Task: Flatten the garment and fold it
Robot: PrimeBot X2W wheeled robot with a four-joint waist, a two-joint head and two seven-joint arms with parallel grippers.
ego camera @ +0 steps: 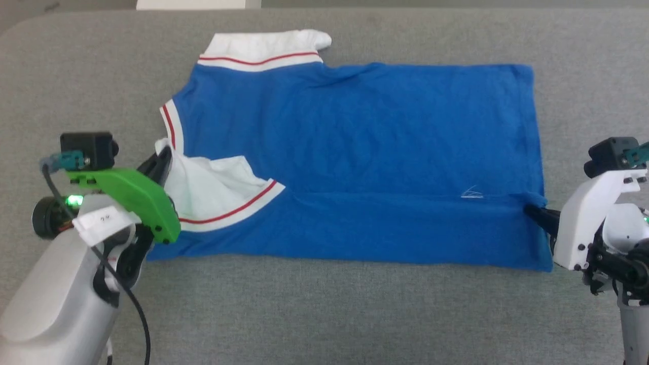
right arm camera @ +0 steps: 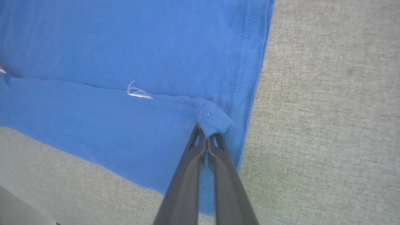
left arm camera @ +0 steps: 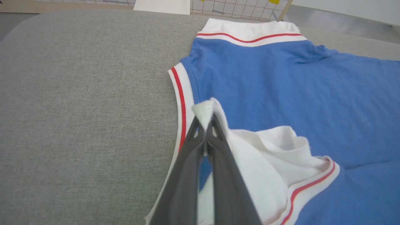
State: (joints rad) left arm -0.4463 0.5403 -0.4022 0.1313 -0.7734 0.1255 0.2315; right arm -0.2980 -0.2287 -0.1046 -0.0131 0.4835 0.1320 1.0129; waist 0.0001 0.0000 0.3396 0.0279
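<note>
The garment (ego camera: 365, 137), a bright blue T-shirt with white red-striped trim, lies across the grey table, its near long edge folded up over the body. My left gripper (ego camera: 163, 158) is shut on the tip of the white sleeve, which is doubled back over the blue cloth. In the left wrist view the left gripper (left arm camera: 206, 120) pinches that white tip of the garment (left arm camera: 281, 90). My right gripper (ego camera: 530, 208) is shut on the folded hem corner at the shirt's right end. The right wrist view has the right gripper (right arm camera: 207, 132) clamping a blue corner of the garment (right arm camera: 140, 47).
The grey fabric table (ego camera: 324, 314) spreads wide around the shirt on every side. Its rounded far-left corner shows at the back, with a pale board (left arm camera: 162, 5) and a wire grid (left arm camera: 237, 9) beyond the far edge.
</note>
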